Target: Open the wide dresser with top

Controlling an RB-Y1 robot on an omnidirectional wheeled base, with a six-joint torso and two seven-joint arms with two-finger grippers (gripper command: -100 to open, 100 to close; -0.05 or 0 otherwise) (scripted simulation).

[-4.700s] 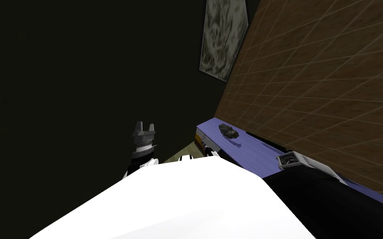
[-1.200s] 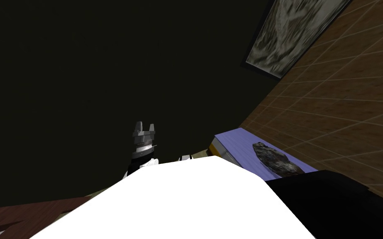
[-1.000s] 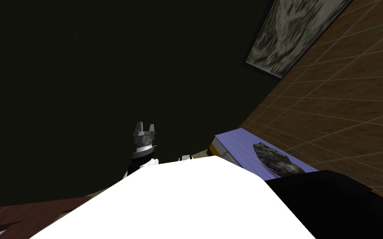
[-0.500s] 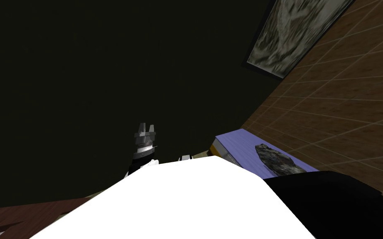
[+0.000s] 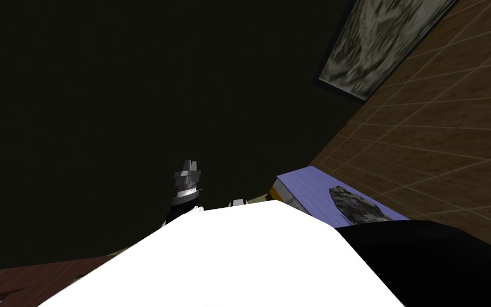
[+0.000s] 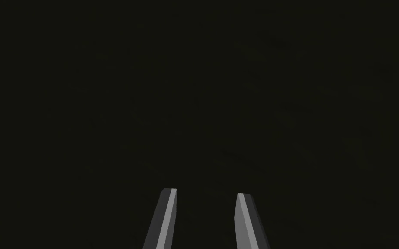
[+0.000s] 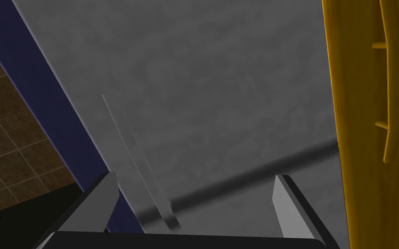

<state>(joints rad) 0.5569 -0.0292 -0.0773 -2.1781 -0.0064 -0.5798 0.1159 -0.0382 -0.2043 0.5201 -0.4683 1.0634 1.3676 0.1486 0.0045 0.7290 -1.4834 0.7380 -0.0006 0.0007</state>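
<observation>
The dresser shows in the head view as a purple top [image 5: 308,184] with a yellow front edge [image 5: 275,191], low at my right. In the right wrist view its grey front [image 7: 220,86] carries a thin grey bar handle [image 7: 136,160]. That handle runs between the fingers of my open right gripper [image 7: 195,178]. Beside the grey front is a yellow panel [image 7: 367,129] with its own yellow handle [image 7: 387,86]. My left gripper [image 5: 188,166] is held up before a dark wall [image 6: 194,86]. Its fingers [image 6: 166,216] stand close together with a gap and nothing between them.
A dark rock-like lump [image 5: 357,205] lies on the purple top. A framed picture [image 5: 377,42] hangs on the dark wall beside a brown tiled wall [image 5: 441,138]. A reddish-brown wooden surface [image 5: 26,277] shows low at my left. My black right forearm [image 5: 425,256] reaches towards the dresser.
My left gripper's fingers have drawn much closer together over the last second. The head view has barely shifted in that time; earlier I turned, which moved the dresser rightwards in view.
</observation>
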